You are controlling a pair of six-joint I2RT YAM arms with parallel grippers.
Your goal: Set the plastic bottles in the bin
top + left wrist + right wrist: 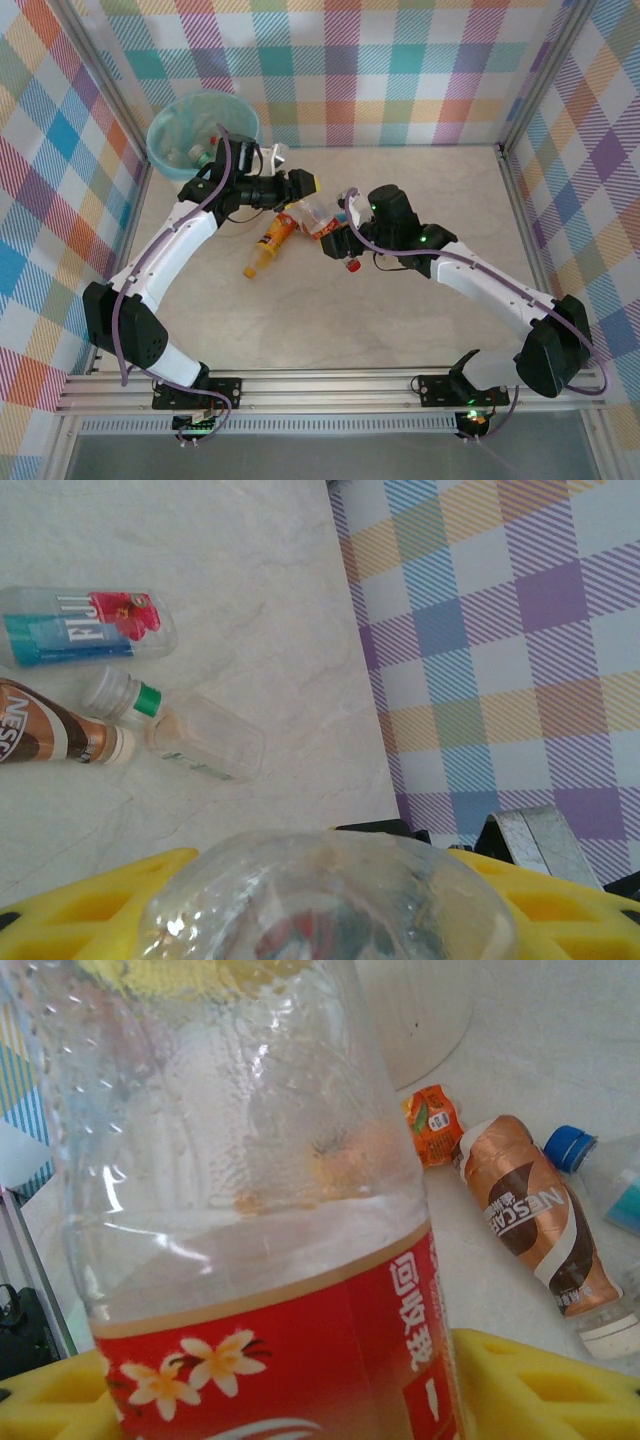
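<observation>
Bottles are partly dealt with: a few lie inside the bin, which stands at the counter's far left corner, its blue-green liner folded over the rim.

One more is in the grasp of both arms. The left hand pinches the bottle's clear end between its yellow fingers. It sits out near the middle of the counter, not over the opening. The right hand is clamped on the same red-labelled bottle, with its yellow fingers on either side of the label, near the middle of the counter and well apart from the bin.

Loose ones remain on the counter between and around the two hands:
- an orange-labelled bottle lying on its side toward the left
- a brown Nescafé bottle
- a blue-and-red-labelled bottle
- a crushed clear bottle with a green neck ring, touching or just beside the Nescafé one

By my reading the job is somewhere around its middle. Some bottles are binned, one is held by both hands but not yet dropped, and at least four wait on the counter. The held bottle looks closest to going in. The right hand is passing it over to the left.
</observation>
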